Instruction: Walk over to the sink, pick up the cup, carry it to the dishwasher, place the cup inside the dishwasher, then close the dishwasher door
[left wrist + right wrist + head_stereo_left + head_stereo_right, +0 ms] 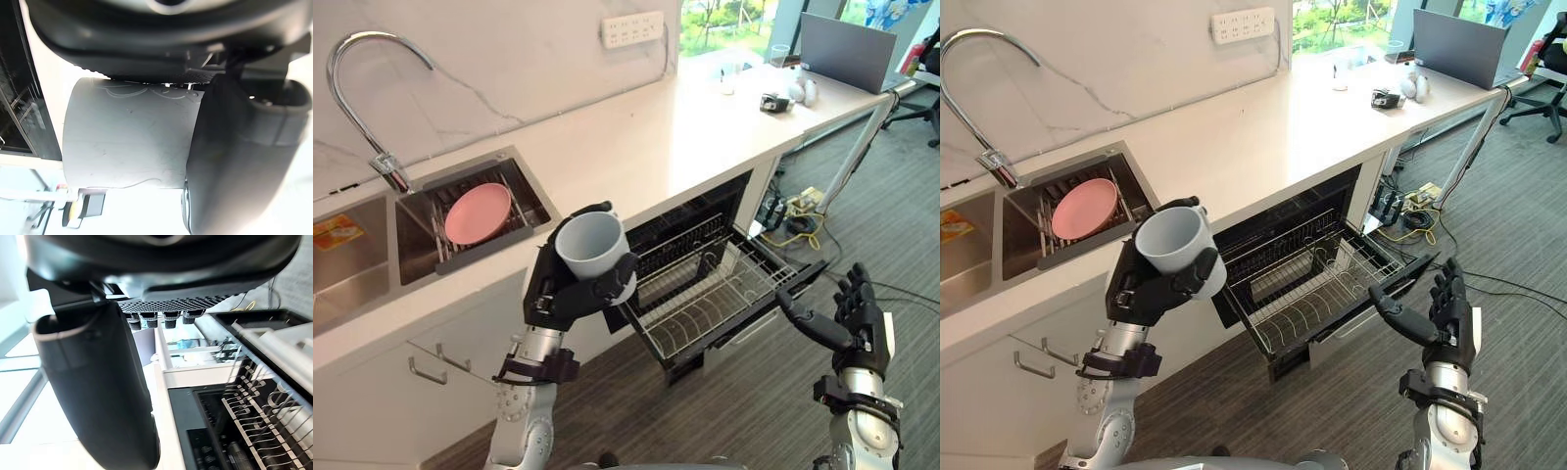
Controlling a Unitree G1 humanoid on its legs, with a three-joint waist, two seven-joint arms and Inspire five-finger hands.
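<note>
My left hand (570, 294) holds a pale grey cup (591, 245) upright, fingers and thumb curled round its body, in front of the counter edge just left of the dishwasher. The left wrist view shows the cup's wall (127, 137) pressed against the thumb (234, 161). The dishwasher (705, 225) under the counter stands open, its wire rack (710, 294) pulled out over the lowered door (773, 304). My right hand (847, 318) hovers open with straight fingers off the rack's right corner, touching nothing.
A sink (352, 259) with a curved tap (362, 88) lies at the left; a pink plate (478, 212) rests in its drying rack. The white counter (646, 137) carries glasses and a laptop (847, 49) far right. Cables and a power strip (798, 220) lie on the carpet.
</note>
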